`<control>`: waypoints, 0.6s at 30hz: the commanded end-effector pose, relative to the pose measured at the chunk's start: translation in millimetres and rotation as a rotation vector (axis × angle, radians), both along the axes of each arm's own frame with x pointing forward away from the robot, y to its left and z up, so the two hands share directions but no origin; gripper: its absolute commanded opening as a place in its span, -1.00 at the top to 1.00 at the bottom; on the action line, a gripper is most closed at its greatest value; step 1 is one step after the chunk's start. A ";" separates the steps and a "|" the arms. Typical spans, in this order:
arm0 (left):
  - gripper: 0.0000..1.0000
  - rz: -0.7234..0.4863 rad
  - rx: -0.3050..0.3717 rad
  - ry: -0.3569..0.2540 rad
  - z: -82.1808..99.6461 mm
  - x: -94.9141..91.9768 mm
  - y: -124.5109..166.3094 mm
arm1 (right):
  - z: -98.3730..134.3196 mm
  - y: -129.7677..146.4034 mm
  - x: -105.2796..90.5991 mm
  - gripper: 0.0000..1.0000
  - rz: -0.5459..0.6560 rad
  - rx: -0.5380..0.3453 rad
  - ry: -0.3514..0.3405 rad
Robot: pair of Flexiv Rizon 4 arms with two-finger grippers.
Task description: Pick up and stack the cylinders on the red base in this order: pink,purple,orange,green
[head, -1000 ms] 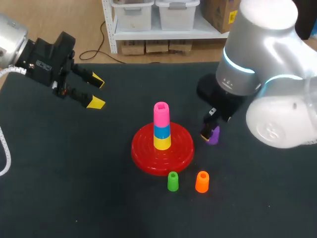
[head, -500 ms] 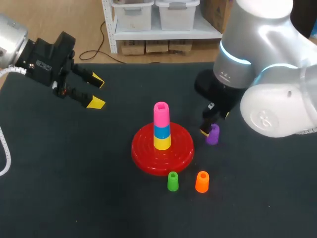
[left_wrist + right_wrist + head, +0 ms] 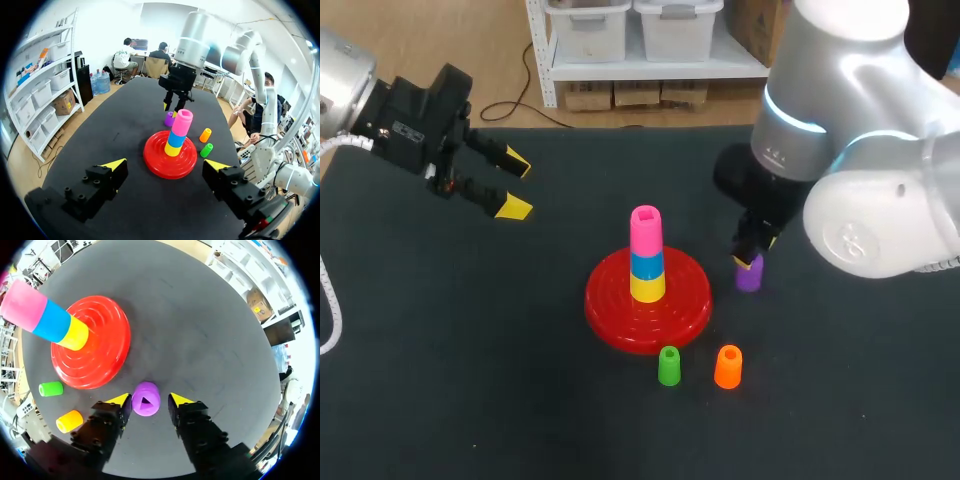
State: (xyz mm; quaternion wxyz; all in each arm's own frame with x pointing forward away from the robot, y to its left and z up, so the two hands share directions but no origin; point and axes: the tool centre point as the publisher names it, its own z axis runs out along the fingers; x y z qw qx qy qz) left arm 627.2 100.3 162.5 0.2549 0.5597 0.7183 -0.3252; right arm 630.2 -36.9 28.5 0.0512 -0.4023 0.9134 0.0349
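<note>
at the left of the dark table (image 3: 470, 380), the left gripper (image 3: 515, 185) is hanging well apart from the work, its yellow-tipped fingers spread wide and holding nothing, exactly where it was a second ago. in the middle, the red base (image 3: 610, 322) is carrying a yellow piece (image 3: 647, 287), a blue piece (image 3: 646, 264) and the pink cylinder (image 3: 646, 231) on top, so purple looks to be next. just in front of the base, the green cylinder (image 3: 668, 366) and the orange cylinder (image 3: 728, 367) are waiting upright and untouched. at the right, the change is happening: over the last second the right gripper (image 3: 149, 400) has been shifting sideways and settling over the purple cylinder (image 3: 749, 277), which is standing on the table beside the base. its fingers are now flanking that cylinder, open and seemingly not yet pressing on it, suggesting a grasp is about to follow.
</note>
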 end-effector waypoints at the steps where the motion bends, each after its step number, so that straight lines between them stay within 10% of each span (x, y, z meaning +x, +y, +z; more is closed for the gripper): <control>1: -1.00 0.000 -0.002 -0.003 -0.8 -0.4 0.6 | 0.0 1.1 -0.8 0.07 0.003 0.004 -0.002; 18: -1.00 0.000 -0.002 -0.003 -0.8 -0.4 0.6 | -0.8 1.1 -2.8 0.30 0.003 0.011 0.008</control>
